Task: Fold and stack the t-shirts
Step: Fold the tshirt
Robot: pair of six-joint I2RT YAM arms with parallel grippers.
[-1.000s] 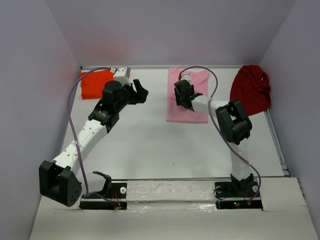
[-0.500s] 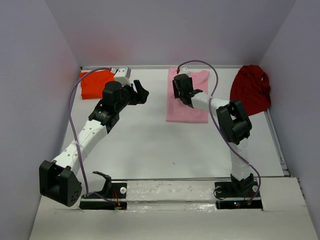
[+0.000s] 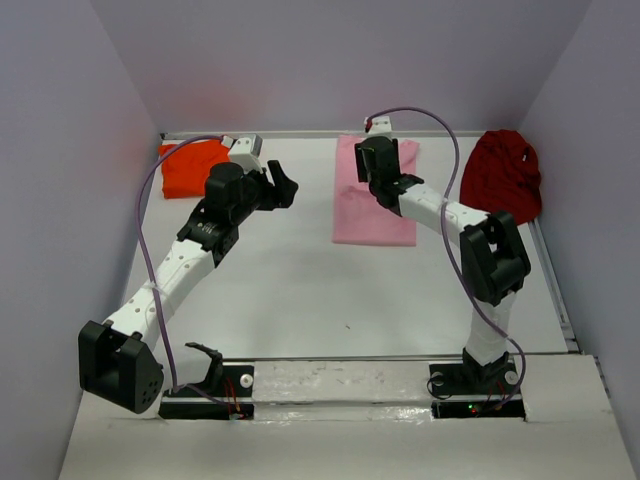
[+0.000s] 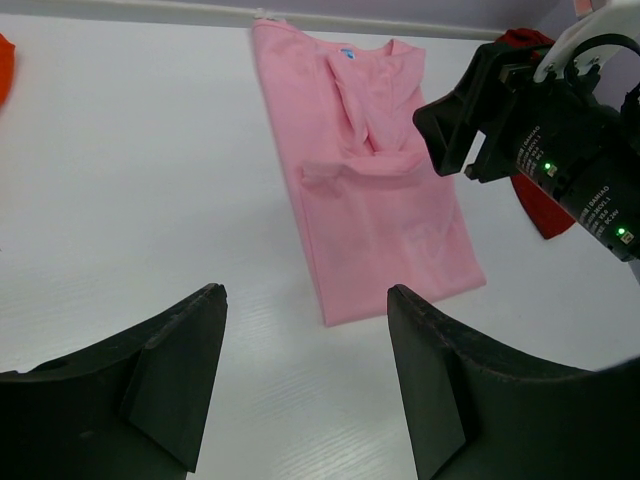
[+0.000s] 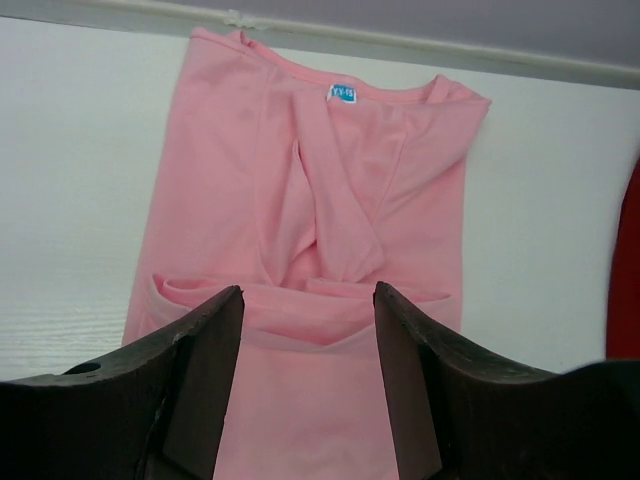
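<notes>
Your left gripper point(image 4: 305, 300) and right gripper point(image 5: 308, 320) are open. The right hangs over the pink shirt point(image 3: 372, 215) at the back edge, orange shirt point(image 3: 190, 168) left, red shirt point(image 3: 502, 178) right, bare table point(image 3: 300, 290) nearer. Only wrist views show its tag point(image 5: 342, 95).

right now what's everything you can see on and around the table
orange t-shirt: one, bright orange, table's far left corner
pink t-shirt: one, light pink, sleeves folded in, far middle
dark red t-shirt: one, dark red, crumpled, far right
table: one, white, under everything
cables: two, purple, one looping off each arm
left fingers: two, black, open, over bare table
right fingers: two, black, open, above the pink t-shirt
</notes>
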